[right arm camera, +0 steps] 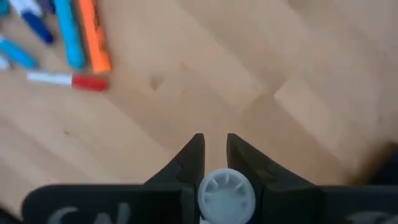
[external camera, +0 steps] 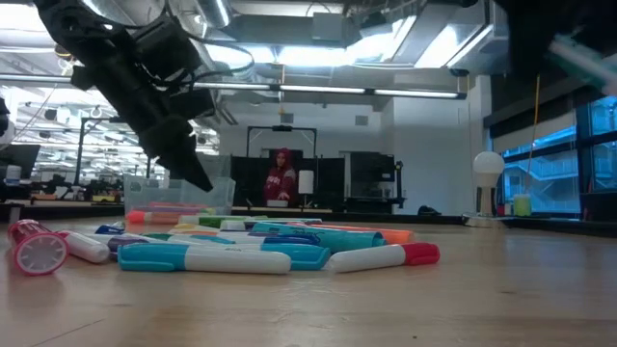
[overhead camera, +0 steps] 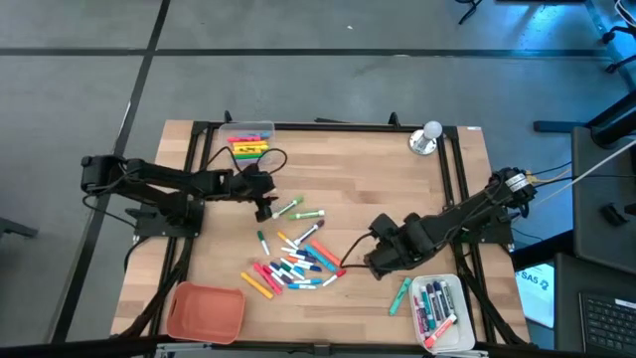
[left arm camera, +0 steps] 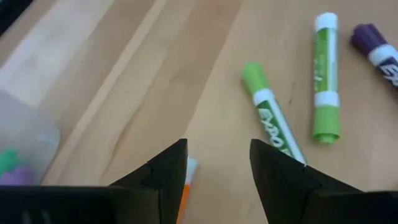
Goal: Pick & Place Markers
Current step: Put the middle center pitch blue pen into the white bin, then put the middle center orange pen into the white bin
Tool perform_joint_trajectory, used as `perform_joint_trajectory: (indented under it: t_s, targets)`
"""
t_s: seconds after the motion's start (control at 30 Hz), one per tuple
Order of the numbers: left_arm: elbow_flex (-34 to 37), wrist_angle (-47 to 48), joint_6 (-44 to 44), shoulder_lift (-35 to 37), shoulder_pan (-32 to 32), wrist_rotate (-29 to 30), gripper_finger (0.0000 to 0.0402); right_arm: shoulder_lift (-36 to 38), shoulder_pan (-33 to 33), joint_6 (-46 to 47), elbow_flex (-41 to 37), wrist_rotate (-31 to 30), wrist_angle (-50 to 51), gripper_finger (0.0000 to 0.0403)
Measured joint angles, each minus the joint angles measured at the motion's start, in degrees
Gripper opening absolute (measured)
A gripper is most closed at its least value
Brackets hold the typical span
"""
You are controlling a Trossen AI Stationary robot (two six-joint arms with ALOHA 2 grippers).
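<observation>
Toward the far left of the tabletop (overhead camera: 378, 179), the left hand (left arm camera: 214, 146) is being held low with its jaws parted and nothing between them. An orange marker (left arm camera: 185, 186) is lying on the wood right under that hand, close against the inner side of one finger. Its long axis is running roughly the way the hand is pointing, so the jaws would be closing across the barrel, though it is sitting off-centre in the gap. The clear box (overhead camera: 250, 130), already holding several markers, is standing just beyond this hand toward the far edge. Two green markers (left arm camera: 326, 74) are lying near on the other side, apart from each other and clear of the fingers. Little bare wood is being left round the left hand, so even a short shift is judged able to knock something. The main scatter of markers (overhead camera: 293, 264) is lying in the middle toward the near edge, between the two arms. The right hand (overhead camera: 370, 264) is being kept just beside that scatter, its jaws nearly closed on what appears to be a pale-ended marker (right arm camera: 225, 193), seen end-on. The tray (overhead camera: 440, 279) at the near right corner is standing near it, with open wood between.
</observation>
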State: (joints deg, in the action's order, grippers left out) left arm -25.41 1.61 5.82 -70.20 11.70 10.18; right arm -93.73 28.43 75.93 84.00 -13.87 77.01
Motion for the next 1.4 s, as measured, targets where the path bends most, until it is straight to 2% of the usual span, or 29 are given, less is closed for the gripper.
perform_joint_trajectory:
  t_s: [0.3, 0.43, 0.5, 0.73, 0.8, 0.87, 1.07, 1.13, 1.2, 1.27, 1.4]
  targets:
    - [0.0, 6.04, -1.07, -0.04, 3.85, -0.89, 0.0171, 0.0, 4.77, 4.37, 0.01, 17.93, 2.08, 0.0057]
    - [0.0, 9.27, -1.05, -0.04, 5.86, -0.88, 0.0171, 0.0, 6.76, 9.91, 0.01, 26.19, 2.11, 0.0057]
    - [0.0, 11.12, -0.63, -0.06, 6.71, -0.85, 0.0171, 0.0, 8.32, 12.75, 0.01, 27.81, 2.24, 0.0057]
    - [0.0, 13.72, -0.55, -0.08, 8.22, -0.86, 0.0171, -0.02, 14.52, 27.77, -4.46, 26.99, -0.96, 0.0058]
    - [0.0, 13.71, -0.57, -0.08, 8.25, -1.2, 0.0171, -0.02, 15.87, 32.94, -5.94, 28.09, -1.5, 0.0077]
    - [0.0, 13.71, -0.61, -0.08, 8.25, -1.4, 0.0169, -0.04, 16.74, 35.73, -6.55, 29.79, -1.96, 0.0118]
    - [0.0, 13.97, -0.94, -0.08, 8.25, -1.42, 0.0143, -0.02, 17.4, 37.25, -6.61, 29.93, -1.62, 0.0226]
    - [0.0, 13.97, -1.07, -0.08, 8.25, -1.47, 0.0133, -0.02, 17.27, 37.17, -6.61, 28.12, -1.47, 0.0248]
    - [0.0, 14.03, -1.03, -0.08, 8.25, -1.79, 0.0123, -0.02, 16.87, 37.21, -5.87, 21.84, -0.42, 0.0261]
    - [0.02, 14.14, -0.71, -0.08, 8.23, -2.61, 0.0113, -0.02, 16.32, 35.57, -3.83, 11.83, -0.41, 0.0267]
    - [0.02, 14.13, -0.44, -0.37, 7.86, -2.56, 0.0102, -0.02, 15.32, 26.19, 0.88, -9.6, -1.18, 0.027]
